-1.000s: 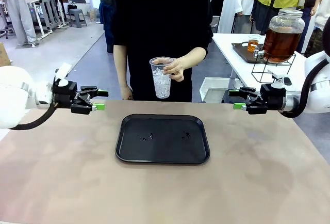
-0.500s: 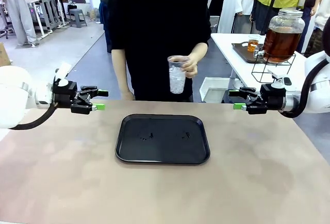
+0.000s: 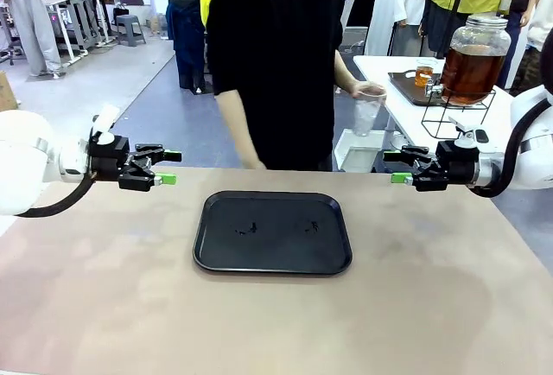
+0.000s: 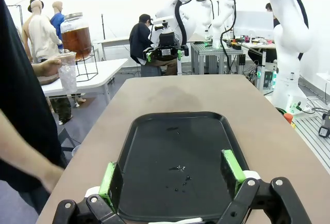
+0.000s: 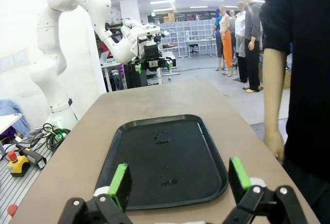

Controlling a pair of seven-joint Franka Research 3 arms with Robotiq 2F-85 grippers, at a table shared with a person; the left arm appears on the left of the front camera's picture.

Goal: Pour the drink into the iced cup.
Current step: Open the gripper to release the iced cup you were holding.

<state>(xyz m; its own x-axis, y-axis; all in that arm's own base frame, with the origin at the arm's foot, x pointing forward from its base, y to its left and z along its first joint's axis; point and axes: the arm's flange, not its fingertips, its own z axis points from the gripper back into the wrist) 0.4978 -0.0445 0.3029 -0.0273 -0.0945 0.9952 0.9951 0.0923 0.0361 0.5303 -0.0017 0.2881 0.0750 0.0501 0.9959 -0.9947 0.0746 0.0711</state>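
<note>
The left hand (image 3: 167, 168) hangs above the left edge of the brown surface (image 3: 276, 314), its green-padded fingers spread apart and holding nothing. The right hand (image 3: 398, 168) mirrors it over the right edge, fingers likewise spread and empty. Both point inward toward the middle, level with each other.

Between the two hands, lower and nearer the camera, lies a black tray (image 3: 272, 231) flat on the surface, with a few small droplets or specks on its bottom. In the left wrist view the tray (image 4: 180, 157) sits just ahead of that hand's fingertips; in the right wrist view the tray (image 5: 164, 157) likewise lies just ahead of the green pads.

The person in a black top stands at the far side, turned toward the side table beyond the right hand. The person's hand (image 3: 361, 90) holds a clear plastic cup with ice (image 3: 366, 111), up behind and above the right hand, well apart from it. Just beyond the cup, on a wire stand on that white table, sits the glass spigot jar (image 3: 473, 57) holding the amber-brown drink (image 3: 471, 73).
</note>
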